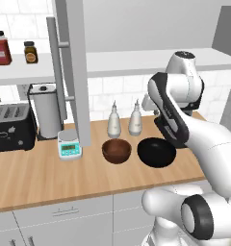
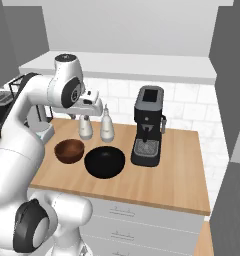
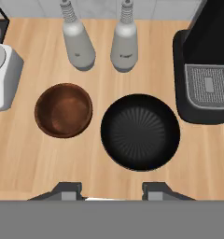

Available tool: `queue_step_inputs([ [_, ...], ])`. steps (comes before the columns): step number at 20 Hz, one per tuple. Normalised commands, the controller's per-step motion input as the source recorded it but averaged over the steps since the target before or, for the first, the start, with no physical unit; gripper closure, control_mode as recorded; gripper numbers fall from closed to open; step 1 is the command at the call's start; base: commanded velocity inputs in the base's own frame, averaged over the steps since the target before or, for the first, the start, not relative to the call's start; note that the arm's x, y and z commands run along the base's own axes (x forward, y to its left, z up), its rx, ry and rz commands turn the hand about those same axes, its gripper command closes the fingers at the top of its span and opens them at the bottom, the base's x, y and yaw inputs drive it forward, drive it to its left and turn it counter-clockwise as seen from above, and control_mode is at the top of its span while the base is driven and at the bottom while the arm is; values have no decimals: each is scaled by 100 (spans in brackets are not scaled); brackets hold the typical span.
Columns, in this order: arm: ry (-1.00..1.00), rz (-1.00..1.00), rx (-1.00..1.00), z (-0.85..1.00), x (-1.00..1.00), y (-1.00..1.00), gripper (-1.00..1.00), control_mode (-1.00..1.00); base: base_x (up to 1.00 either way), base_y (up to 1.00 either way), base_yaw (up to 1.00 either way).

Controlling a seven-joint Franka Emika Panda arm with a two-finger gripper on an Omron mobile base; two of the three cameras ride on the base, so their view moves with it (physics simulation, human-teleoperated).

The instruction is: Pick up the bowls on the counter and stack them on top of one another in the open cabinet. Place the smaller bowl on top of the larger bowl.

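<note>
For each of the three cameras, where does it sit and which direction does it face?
Left base view: behind the arm to its left, facing the counter; the white arm rises at lower right.
Right base view: behind to the right; the arm rises at lower left, beside a coffee machine.
Hand view: above the counter, looking down; gripper tips at the bottom.
All share the smaller bowl and the larger bowl.

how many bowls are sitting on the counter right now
2: the brown bowl beside the kitchen scale, and the black bowl next to it, by the coffee machine.
</note>
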Motion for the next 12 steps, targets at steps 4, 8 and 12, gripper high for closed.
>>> queue_step_inputs([
  [4, 0, 0, 0, -4, -18, 0, -100, -100, 0, 0, 0],
  [8, 7, 6, -12, -34, -15, 67, -100, -100, 0, 0, 0],
  [12, 1, 9, -13, -40, -20, 96, -100, -100, 0, 0, 0],
])
